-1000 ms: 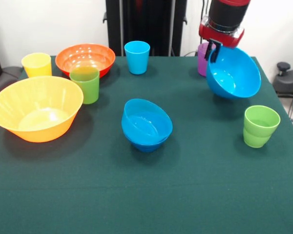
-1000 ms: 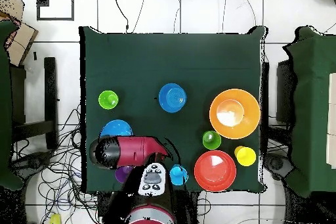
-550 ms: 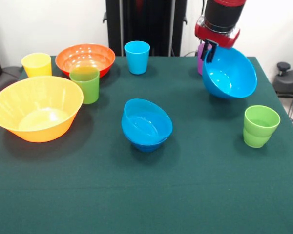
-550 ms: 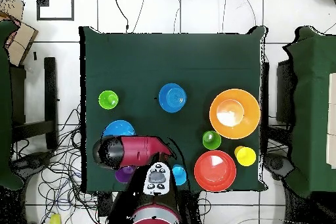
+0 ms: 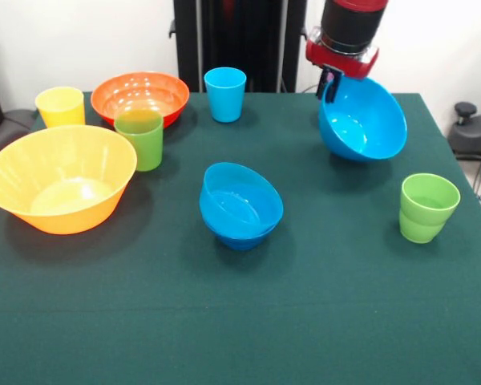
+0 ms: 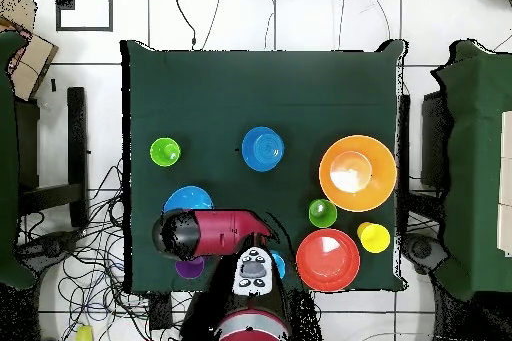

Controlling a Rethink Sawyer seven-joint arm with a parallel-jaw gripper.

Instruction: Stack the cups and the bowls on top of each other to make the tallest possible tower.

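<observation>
My gripper (image 5: 330, 85) is shut on the far rim of the big light blue bowl (image 5: 362, 120), which hangs tilted above the table's far right; from overhead the bowl (image 6: 189, 200) peeks out beside the arm (image 6: 205, 233). A medium light blue bowl (image 5: 240, 204) sits mid-table, seemingly nested in a darker blue one. The yellow-orange bowl (image 5: 60, 176) is at the left and the orange-red bowl (image 5: 140, 96) behind it. Near them stand a yellow cup (image 5: 61, 106), a green cup (image 5: 139, 138) and a light blue cup (image 5: 225, 94). Another green cup (image 5: 427, 207) stands at the right. The purple cup (image 6: 189, 268) shows only from overhead.
Everything stands on a dark green tablecloth (image 5: 248, 321). In the overhead view the arm covers part of the light blue cup (image 6: 277, 265), and cables lie on the floor around the table.
The gripper has carried the big light blue bowl leftward in the front view, toward the table's middle. The purple cup is now hidden behind the bowl there.
</observation>
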